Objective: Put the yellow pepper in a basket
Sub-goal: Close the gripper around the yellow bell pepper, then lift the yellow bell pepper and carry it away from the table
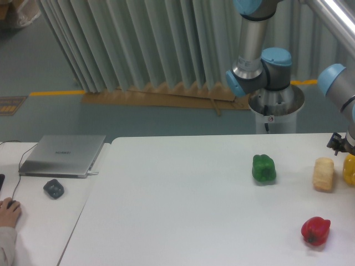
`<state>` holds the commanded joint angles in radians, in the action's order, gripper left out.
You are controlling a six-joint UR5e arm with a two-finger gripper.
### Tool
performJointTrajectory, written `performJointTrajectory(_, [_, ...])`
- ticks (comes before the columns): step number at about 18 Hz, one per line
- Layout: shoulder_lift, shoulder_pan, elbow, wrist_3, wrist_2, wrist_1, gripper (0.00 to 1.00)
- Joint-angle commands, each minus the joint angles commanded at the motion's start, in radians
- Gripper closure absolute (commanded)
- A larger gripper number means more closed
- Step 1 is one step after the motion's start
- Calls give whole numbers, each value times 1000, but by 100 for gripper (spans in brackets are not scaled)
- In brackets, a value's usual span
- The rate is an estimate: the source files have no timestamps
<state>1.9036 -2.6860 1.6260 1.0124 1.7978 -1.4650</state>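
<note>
1 white table [183,210] fronts grey curtains [138,44] at top. At right edge, the gripper [345,148] is above the yellow pepper [349,169]; finger state unclear.

Pale pleated curtain [138,44] hangs behind a white table [183,210], above grey floor [39,66].

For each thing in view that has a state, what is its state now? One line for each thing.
yellow pepper: at the right frame edge, partly cut off, under the gripper.
gripper: above the pepper; open or shut cannot be told.
green pepper: upright, free on the table.
red pepper: on its side, free.
beige block: lying, untouched.
laptop: closed.
</note>
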Motion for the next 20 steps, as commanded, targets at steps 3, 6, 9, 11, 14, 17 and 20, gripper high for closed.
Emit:
performJointTrajectory(3, [18, -2, -14, -3, 0, -2, 0])
performJointTrajectory(6, [20, 0, -5, -3, 0, 23, 0])
performJointTrajectory(9, [22, 3, 18, -2, 0, 60, 0])
performJointTrajectory(11, [20, 2, 20, 0, 0, 64, 0])
performJointTrajectory(14, [25, 2, 21, 0, 3, 66, 0])
performJointTrajectory(17, [26, 3, 25, 0, 5, 66, 0])
performJointTrajectory(20, [25, 5, 31, 6, 6, 72, 22])
